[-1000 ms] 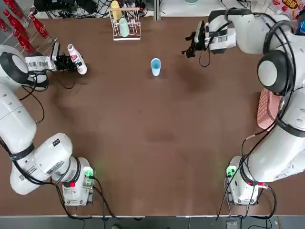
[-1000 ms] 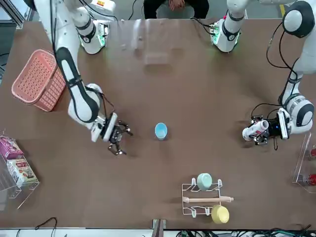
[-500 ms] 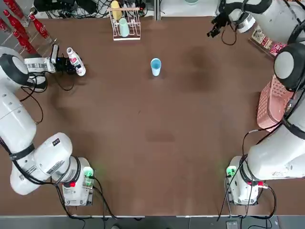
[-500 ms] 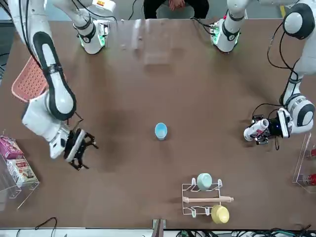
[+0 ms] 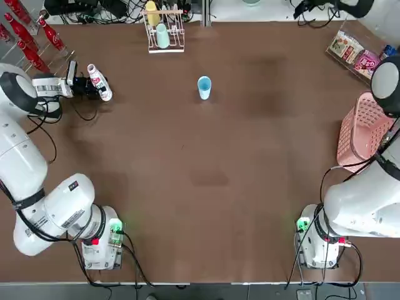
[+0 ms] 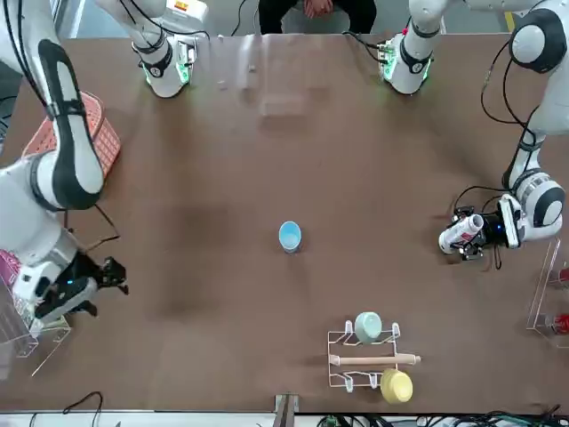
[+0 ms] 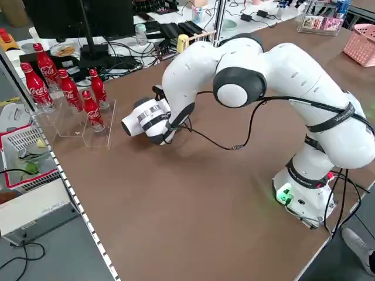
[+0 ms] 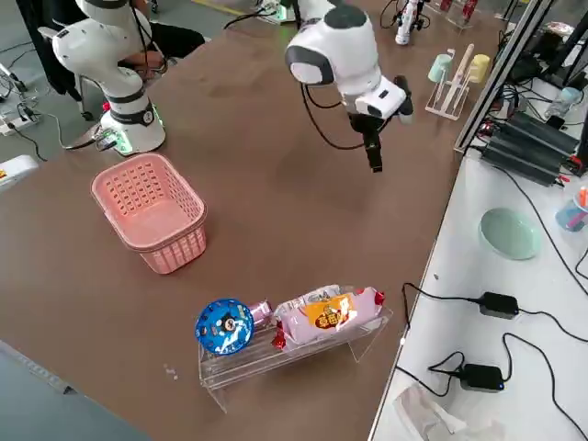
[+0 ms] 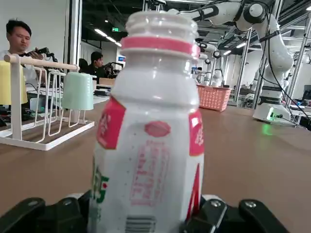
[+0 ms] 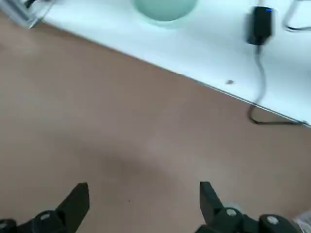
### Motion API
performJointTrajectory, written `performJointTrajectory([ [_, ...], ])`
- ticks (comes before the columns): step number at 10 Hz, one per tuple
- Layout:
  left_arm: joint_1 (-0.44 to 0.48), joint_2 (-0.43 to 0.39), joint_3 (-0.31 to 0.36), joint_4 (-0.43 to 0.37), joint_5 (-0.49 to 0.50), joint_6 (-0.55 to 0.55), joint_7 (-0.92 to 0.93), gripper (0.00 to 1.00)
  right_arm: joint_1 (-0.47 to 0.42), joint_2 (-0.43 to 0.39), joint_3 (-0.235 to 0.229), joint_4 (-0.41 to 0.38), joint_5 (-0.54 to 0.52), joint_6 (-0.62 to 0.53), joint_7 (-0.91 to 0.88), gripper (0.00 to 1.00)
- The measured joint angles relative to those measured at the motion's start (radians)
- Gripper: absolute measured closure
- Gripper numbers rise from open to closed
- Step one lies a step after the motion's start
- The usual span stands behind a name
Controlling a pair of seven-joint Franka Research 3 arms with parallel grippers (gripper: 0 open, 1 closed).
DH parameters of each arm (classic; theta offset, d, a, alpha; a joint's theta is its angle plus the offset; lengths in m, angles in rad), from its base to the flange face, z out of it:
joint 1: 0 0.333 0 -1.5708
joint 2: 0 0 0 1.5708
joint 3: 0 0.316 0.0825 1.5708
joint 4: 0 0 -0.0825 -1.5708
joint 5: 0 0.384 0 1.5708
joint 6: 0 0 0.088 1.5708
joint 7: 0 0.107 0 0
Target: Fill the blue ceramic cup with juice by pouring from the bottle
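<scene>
- Bottle [image 5: 99, 80] sits gripped in the left gripper [image 5: 87, 86] at about ten o'clock on the surface [image 5: 206, 181] in the top view, its open neck pointing toward the far edge; over the last second it has barely shifted.
- Left jaws are closed on the bottle's lower body: the left wrist view shows the bottle [image 9: 148, 131] filling the frame, upright to that camera, cap off, dark fingers [image 9: 218, 216] hugging its base.
- What has changed is the right arm: a second ago its gripper hung close to the blue ceramic cup, and now the right gripper [image 6: 100, 283] has swung off to the far right corner, near eight o'clock in the front view.
- Right jaws are spread wide and hold nothing; the right wrist view shows both fingers [image 10: 75, 201] apart over bare brown surface.
- Blue ceramic cup [image 5: 204, 87] stands upright and alone near twelve o'clock in the top view, well apart from the bottle.
- My reading: the cup's surroundings are freed, so the bottle can be carried across; pouring has not begun, and the cap is off.
- Front view shows the cup's pale inside [image 6: 290, 236], with no juice visible; the top view cannot settle that.
- Right side view shows a pink basket [image 8: 152, 213] and a snack rack [image 8: 294, 335], near the right arm's new spot.
</scene>
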Motion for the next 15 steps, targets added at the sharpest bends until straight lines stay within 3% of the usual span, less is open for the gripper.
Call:
performJointTrajectory([
  [1,0.000,0.000,0.000,0.002,0.000,0.000,0.000,0.37,-0.014,-0.002,0.005,0.061,-0.034,-0.105,0.112,0.00],
  [3,0.000,0.000,-0.002,0.011,0.000,-0.003,-0.001,0.09,-0.026,-0.011,0.006,0.168,-0.051,-0.324,0.264,0.00],
  [4,0.000,0.000,-0.002,0.015,0.000,-0.003,-0.003,0.00,-0.027,-0.027,0.006,0.199,-0.052,-0.415,0.313,0.00],
  [6,0.000,0.000,-0.002,0.020,0.000,-0.004,-0.003,0.00,-0.027,-0.078,0.011,0.212,-0.053,-0.518,0.393,0.00],
  [11,0.028,0.000,0.004,0.056,0.040,-0.004,-0.004,0.00,-0.035,-0.136,0.001,0.212,-0.064,-0.631,0.466,0.00],
  [12,0.037,0.000,0.004,0.056,0.044,-0.004,-0.004,0.00,-0.009,-0.149,-0.043,0.211,-0.064,-0.643,0.466,0.00],
  [13,0.044,0.000,0.004,0.057,0.045,-0.004,-0.004,0.00,0.061,-0.168,-0.131,0.205,-0.063,-0.646,0.466,0.00],
  [14,0.049,0.000,0.004,0.057,0.045,-0.004,-0.004,0.00,0.115,-0.191,-0.191,0.190,-0.063,-0.646,0.467,0.00],
  [15,0.050,0.000,0.005,0.057,0.045,-0.004,-0.004,0.00,0.133,-0.216,-0.209,0.167,-0.063,-0.642,0.469,0.00],
])
